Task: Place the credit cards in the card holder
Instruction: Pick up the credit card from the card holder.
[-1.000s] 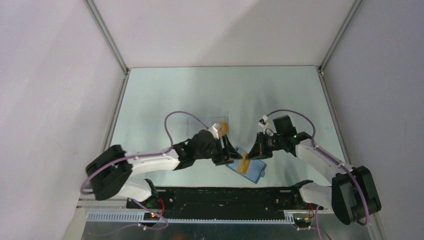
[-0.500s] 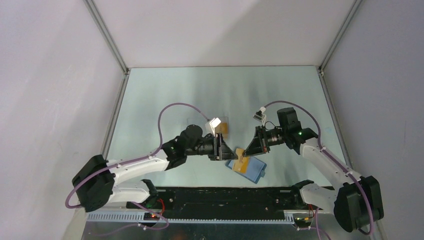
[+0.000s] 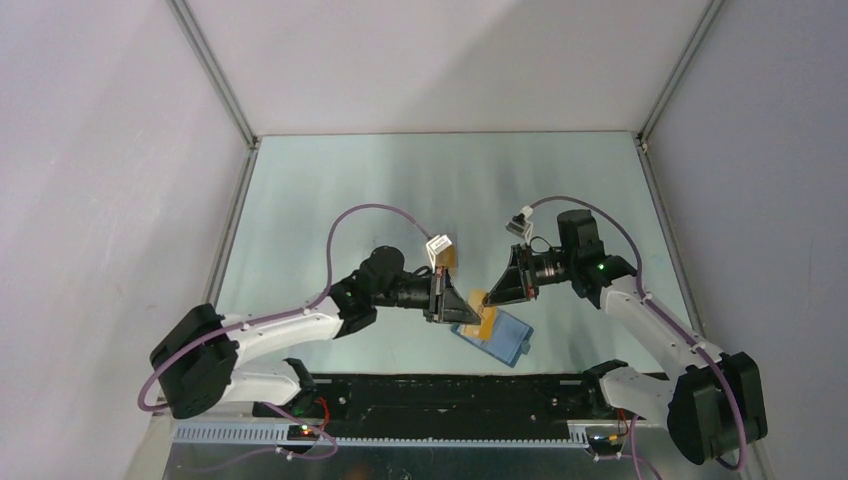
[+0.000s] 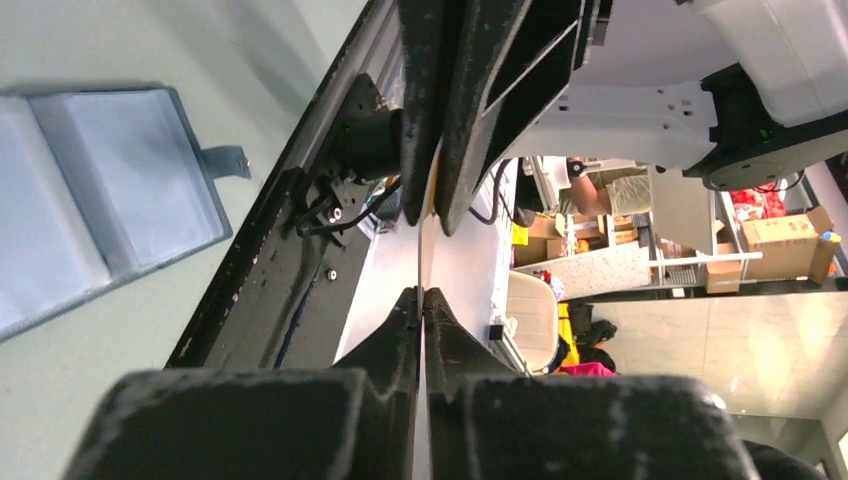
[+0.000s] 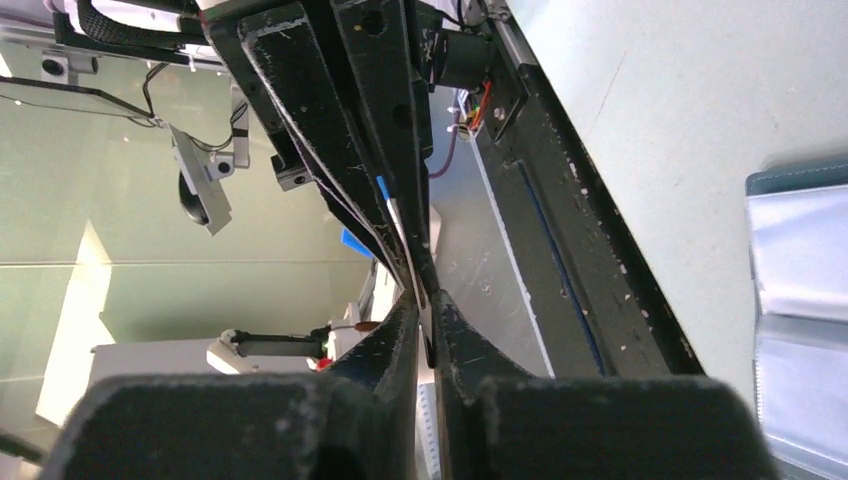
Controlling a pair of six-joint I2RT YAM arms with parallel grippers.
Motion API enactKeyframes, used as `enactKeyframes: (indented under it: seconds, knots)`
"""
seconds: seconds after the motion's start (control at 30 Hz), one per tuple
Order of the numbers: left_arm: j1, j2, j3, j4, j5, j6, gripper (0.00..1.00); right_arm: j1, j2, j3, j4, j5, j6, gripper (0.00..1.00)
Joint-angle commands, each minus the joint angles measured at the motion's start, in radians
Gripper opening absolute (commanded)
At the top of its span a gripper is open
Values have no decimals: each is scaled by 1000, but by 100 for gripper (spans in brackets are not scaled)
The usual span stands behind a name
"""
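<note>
Clamping one card [image 3: 486, 320], both jaws meet above the card holder [image 3: 510, 343].

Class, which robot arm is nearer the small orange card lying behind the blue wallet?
Left. The left arm's wrist sits right beside that small orange card; the right arm stands off to its right. The left gripper and right gripper pinch a second orange card.

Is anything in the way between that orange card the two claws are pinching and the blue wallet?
Nothing visible is. The left gripper and the right gripper both pinch the orange card by its edges, well above the blue wallet. The wallet lies open on the table, and the pale panels that show are bare.
</note>
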Motion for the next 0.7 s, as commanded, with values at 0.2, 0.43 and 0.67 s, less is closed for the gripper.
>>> enactKeyframes:
  seconds: [0.2, 0.43, 0.67]
  knots:
    - [1, -101, -33, 82, -187, -62, 0, -13, -153, 30, 19, 209, 80, 76]
    - [1, -128, -64, 236, -241, -146, 0, -8, -181, -90, 377, 148, 359, 68]
    - [1, -110, -75, 350, -214, -185, 0, 39, -147, -99, 479, 142, 421, 43]
